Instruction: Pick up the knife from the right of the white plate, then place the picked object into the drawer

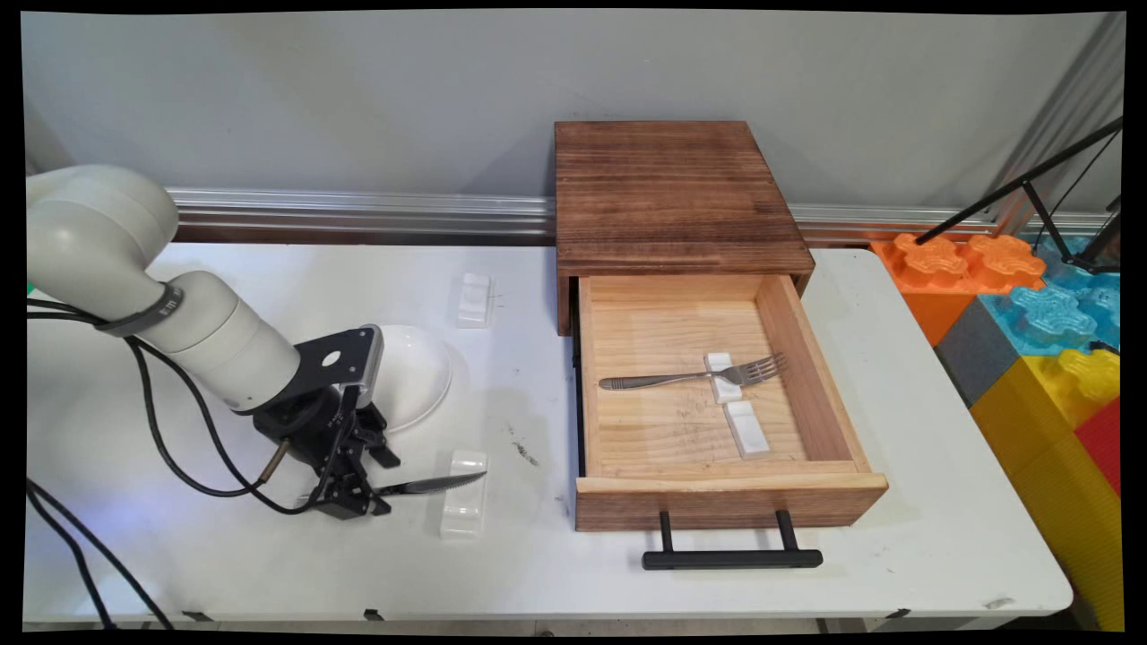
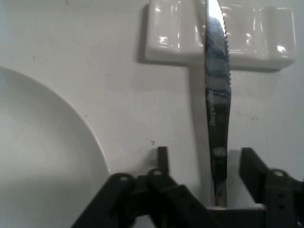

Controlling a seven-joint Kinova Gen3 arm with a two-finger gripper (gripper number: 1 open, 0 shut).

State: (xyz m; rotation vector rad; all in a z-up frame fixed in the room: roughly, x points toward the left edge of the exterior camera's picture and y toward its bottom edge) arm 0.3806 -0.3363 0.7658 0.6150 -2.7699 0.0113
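Black two-finger end effector, low over the white table, fingers apart astride the handle of a serrated steel knife (blade across a white ceramic cutlery rest); grip best centred, handle kept level.

white table: wooden drawer box at 12 o'clock against the wall, its open drawer pulled toward 6. in the drawer: steel fork across a small white rest, second white rest just nearer. white bowl at 9; third white rest behind it, serrated knife tip on a fourth rest before it.
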